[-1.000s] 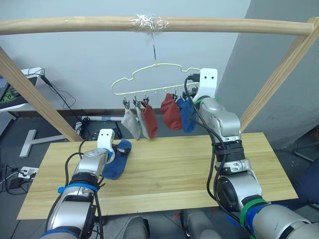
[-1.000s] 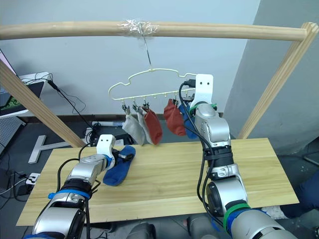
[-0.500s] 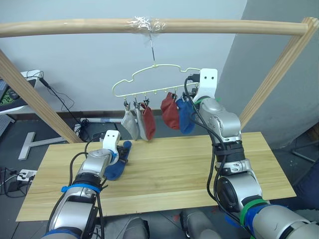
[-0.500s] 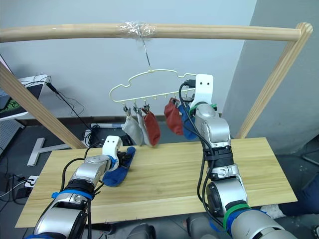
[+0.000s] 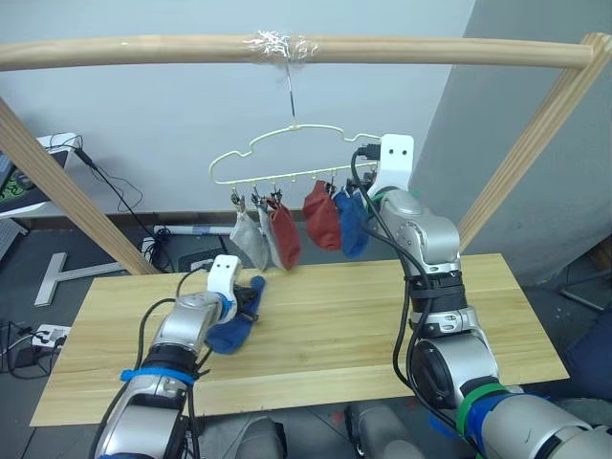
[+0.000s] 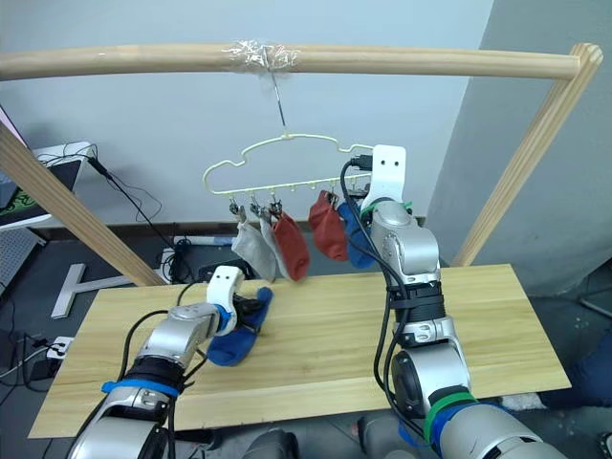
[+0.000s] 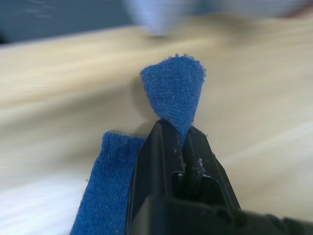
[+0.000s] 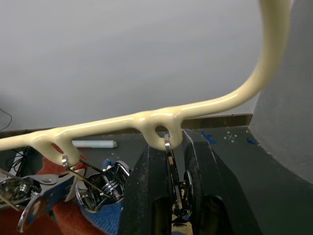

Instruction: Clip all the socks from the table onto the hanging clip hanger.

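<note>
Head cam: clip hanger [image 5: 287, 153] hangs by its hook from the wooden pole [image 5: 287, 48], above the tabletop's [image 5: 335, 325] far edge. On it, L to R: two grey socks [image 5: 251, 239], two rust-red socks [image 5: 322, 215], one blue sock [image 5: 352, 222]. Left end effector [image 5: 251, 304] is low over tabletop w/ the last blue sock [image 5: 232, 330] pinched, sock's other end resting on the wood. Right end effector [image 6: 361, 206] is up at hanger's right end, beside the hung blue sock.

L wrist cam: fingers [image 7: 164, 152] clamped tight on a fold of blue fabric, which pokes up past the tips.

R wrist cam: fingers [image 8: 146, 191] narrow, closed on either side of the last metal clip [image 8: 171, 186] under the cream wire.
</note>
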Robot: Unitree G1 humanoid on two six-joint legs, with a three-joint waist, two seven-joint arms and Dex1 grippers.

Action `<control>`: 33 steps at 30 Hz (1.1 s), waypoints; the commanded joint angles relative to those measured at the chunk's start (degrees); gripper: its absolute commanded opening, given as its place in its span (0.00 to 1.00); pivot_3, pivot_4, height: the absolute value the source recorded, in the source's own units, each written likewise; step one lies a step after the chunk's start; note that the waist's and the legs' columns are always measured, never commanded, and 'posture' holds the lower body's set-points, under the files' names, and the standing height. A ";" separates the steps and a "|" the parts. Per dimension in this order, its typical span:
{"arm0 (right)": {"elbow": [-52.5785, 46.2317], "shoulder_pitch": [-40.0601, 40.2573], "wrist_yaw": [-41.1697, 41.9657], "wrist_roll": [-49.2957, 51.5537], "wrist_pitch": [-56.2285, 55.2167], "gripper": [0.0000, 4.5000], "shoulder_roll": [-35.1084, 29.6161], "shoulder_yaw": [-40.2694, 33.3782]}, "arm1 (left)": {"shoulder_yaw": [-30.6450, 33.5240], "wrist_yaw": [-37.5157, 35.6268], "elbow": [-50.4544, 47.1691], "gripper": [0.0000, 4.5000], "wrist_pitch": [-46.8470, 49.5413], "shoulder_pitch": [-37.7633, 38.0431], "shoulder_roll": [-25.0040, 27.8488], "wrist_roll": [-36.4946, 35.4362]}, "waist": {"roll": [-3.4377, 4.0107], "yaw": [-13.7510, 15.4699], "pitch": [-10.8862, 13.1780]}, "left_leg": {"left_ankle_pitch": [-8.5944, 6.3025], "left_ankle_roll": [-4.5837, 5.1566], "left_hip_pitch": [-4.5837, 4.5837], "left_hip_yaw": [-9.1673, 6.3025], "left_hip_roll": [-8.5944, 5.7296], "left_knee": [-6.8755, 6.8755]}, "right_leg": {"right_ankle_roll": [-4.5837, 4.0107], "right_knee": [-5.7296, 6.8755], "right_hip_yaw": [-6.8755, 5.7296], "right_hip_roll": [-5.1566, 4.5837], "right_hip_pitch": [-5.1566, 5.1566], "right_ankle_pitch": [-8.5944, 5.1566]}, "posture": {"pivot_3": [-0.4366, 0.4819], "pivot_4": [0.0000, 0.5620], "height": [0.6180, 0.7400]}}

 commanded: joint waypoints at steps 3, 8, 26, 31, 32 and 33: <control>-4.08 -2.14 -0.72 2.23 2.39 0.01 0.81 -2.25 | 1.58 -3.88 -16.45 0.01 5.83 -1.52 -1.89 -7.38 | 0.00 -0.04 0.00 | 0.00 0.00 0.01 -0.02 0.01 -0.01 | 0.00 0.00 -0.02 0.02 0.00 0.00 | 0.33 0.25 1.00; -5.14 -3.44 -1.53 3.62 4.45 0.01 1.46 -4.38 | 0.25 -4.21 -21.68 0.01 6.35 -4.42 -3.62 -9.56 | 0.00 -0.23 0.00 | 0.00 0.00 0.04 0.01 0.00 -0.01 | 0.00 0.00 0.02 0.04 0.01 0.00 | 0.32 0.25 1.00; -6.21 -5.94 -4.47 8.30 7.99 0.01 2.42 -8.22 | -2.95 -2.07 -6.00 0.01 -1.40 -18.88 -14.56 -7.63 | 0.00 -0.68 0.01 | -0.01 0.02 -0.08 0.06 -0.02 -0.09 | 0.00 -0.41 0.04 0.05 0.01 0.00 | 0.27 0.25 1.00; -6.29 -5.88 -4.46 8.39 8.16 0.01 2.46 -8.08 | -2.40 -1.55 -0.91 0.01 -4.58 -21.48 -16.10 -6.88 | 0.01 -1.13 0.01 | -0.01 0.02 -0.09 0.07 -0.01 -0.10 | 0.01 -0.45 0.06 0.05 0.01 0.00 | 0.27 0.25 1.00; -6.31 -5.85 -4.46 8.39 8.17 0.01 2.45 -8.04 | -2.18 -1.47 -0.21 0.01 -5.04 -21.93 -16.36 -6.84 | 0.01 -1.17 0.01 | -0.01 0.02 -0.10 0.06 -0.01 -0.10 | 0.01 -0.45 0.04 0.05 0.01 0.00 | 0.27 0.25 1.00; -6.34 -5.81 -4.47 8.38 8.17 0.01 2.44 -7.99 | -1.95 -1.43 0.27 0.01 -5.39 -22.29 -16.57 -6.89 | 0.00 -1.29 0.01 | -0.01 0.02 -0.10 0.06 -0.01 -0.10 | 0.01 -0.45 0.04 0.05 0.01 0.00 | 0.27 0.25 1.00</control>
